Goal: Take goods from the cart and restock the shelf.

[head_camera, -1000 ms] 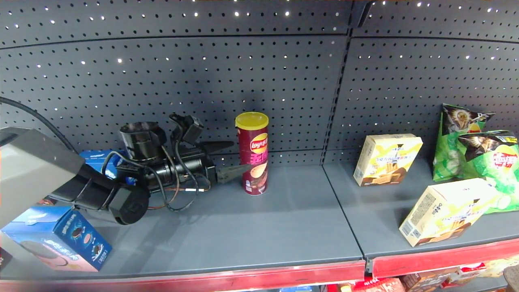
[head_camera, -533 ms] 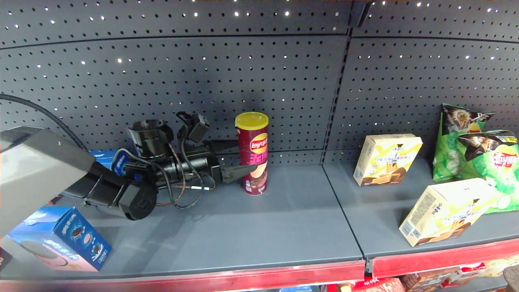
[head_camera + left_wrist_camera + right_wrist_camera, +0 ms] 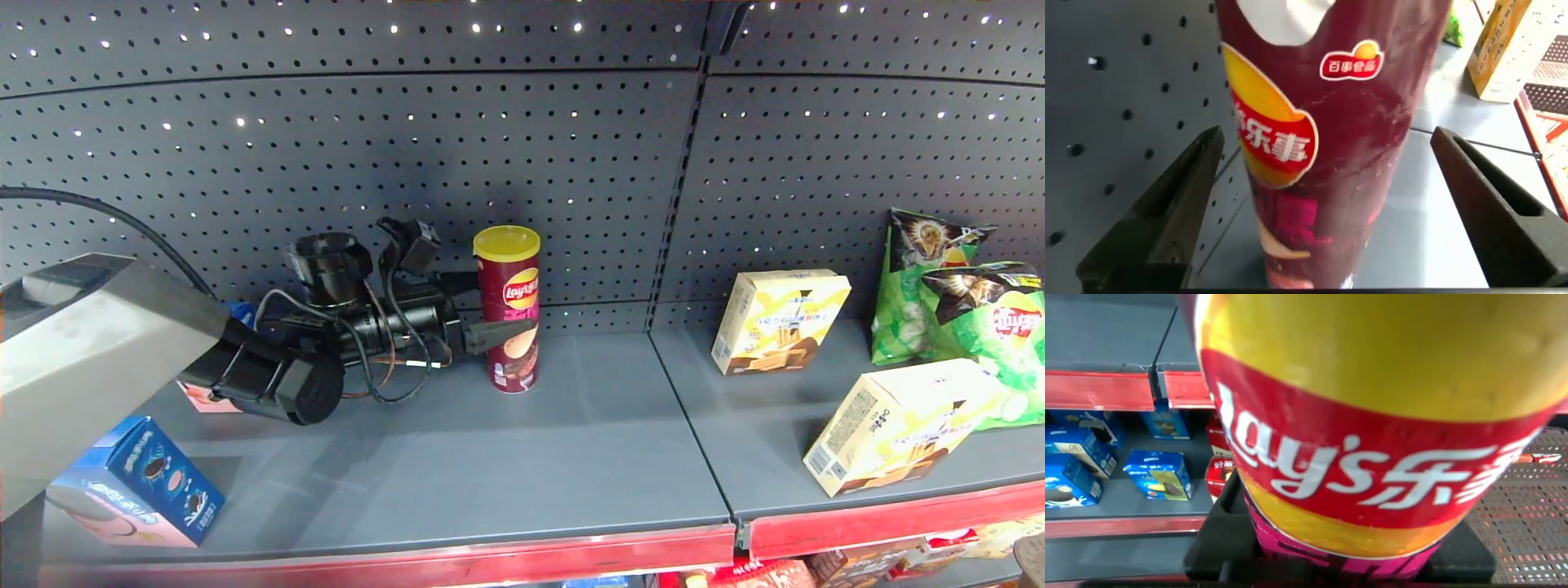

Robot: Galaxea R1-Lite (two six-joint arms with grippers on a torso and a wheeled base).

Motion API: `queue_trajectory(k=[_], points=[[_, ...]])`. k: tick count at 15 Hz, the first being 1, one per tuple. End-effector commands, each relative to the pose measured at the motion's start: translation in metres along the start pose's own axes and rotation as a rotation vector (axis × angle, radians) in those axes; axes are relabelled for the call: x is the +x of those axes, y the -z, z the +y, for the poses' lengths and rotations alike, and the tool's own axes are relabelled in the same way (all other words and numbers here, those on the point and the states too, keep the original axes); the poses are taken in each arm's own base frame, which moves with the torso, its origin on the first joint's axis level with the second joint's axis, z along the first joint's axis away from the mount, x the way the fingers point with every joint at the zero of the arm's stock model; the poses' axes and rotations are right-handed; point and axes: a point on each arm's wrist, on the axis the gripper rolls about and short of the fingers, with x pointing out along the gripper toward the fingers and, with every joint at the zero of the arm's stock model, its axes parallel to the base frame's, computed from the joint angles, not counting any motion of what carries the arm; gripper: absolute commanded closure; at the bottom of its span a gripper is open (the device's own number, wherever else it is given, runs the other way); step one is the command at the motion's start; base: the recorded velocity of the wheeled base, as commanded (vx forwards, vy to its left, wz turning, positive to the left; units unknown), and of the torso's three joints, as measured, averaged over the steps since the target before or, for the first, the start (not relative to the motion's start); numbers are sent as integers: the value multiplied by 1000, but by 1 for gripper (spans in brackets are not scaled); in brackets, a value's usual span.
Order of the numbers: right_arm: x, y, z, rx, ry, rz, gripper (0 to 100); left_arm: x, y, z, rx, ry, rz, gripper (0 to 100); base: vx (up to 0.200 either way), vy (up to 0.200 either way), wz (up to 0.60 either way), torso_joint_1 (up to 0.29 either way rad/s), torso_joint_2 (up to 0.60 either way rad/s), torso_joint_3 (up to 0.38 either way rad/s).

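A maroon chips can (image 3: 509, 306) with a yellow lid stands upright near the pegboard at the back of the grey shelf (image 3: 522, 457). My left gripper (image 3: 508, 308) comes in from the left and is open, one finger on each side of the can. In the left wrist view the can (image 3: 1331, 139) stands between the two dark fingers (image 3: 1167, 220) with a gap on both sides. In the right wrist view a second chips can (image 3: 1372, 433), yellow, red and pink, sits very close, held in my right gripper (image 3: 1339, 555).
A blue cookie box (image 3: 135, 482) lies at the shelf's front left. Two yellow boxes (image 3: 780, 320) (image 3: 898, 437) and green chip bags (image 3: 971, 310) occupy the right bay. Bare shelf lies in front of the maroon can. Lower shelves with blue boxes (image 3: 1159, 474) appear behind the held can.
My left arm has moved right along the shelf, and its open fingers now straddle the maroon can instead of stopping short of it. The can has not moved.
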Motion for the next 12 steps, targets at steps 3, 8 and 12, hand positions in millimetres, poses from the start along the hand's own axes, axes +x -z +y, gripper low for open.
queue_trajectory(k=[3,8,12], points=[[0,0,0,-1,0,0,100,8,10,3,-16,11,7,0,0,0,0,0,0,0],[0,0,0,-1,0,0,100,10,15,3,-22,12,13,100,0,0,0,0,0,0],[0,0,0,1,0,0,100,12,16,-2,-33,23,19,100,0,0,0,0,0,0]])
